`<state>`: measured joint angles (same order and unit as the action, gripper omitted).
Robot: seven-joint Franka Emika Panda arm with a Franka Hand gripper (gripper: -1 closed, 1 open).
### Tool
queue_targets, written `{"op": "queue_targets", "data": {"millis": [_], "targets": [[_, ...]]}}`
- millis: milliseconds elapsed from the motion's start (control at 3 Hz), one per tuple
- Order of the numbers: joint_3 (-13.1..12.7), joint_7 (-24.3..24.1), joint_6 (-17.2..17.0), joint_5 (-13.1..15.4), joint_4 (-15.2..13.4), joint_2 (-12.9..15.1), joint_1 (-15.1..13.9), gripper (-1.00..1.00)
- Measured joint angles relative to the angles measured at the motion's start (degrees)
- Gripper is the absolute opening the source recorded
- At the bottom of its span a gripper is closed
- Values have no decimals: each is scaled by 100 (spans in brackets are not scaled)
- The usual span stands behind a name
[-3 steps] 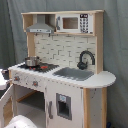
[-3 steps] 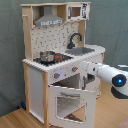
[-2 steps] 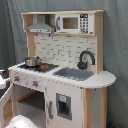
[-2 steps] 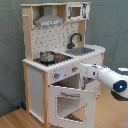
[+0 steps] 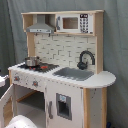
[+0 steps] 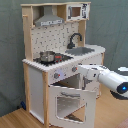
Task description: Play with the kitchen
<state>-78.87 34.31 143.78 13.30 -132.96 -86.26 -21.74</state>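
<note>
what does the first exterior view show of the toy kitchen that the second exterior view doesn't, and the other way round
Only the first exterior view shows the cabinet door under the sink.

Only the second exterior view shows the oven door hanging open with its window facing the camera, and the robot arm reaching toward the knobs.

Both exterior views show the kitchen with its pot on the stove, black faucet, sink and hood.

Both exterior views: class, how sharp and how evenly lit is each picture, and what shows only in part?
In the first exterior view the kitchen looks soft but evenly lit, with no strong glare, and the arm is only a pale blur at the left and bottom edges. In the second exterior view the lighting is similar, with the arm cut by the right edge.
</note>
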Motion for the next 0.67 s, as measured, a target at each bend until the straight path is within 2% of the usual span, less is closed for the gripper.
{"op": "queue_targets", "data": {"millis": [667], "targets": [[3, 1, 1001, 125, -638, 0, 26, 100]]}}
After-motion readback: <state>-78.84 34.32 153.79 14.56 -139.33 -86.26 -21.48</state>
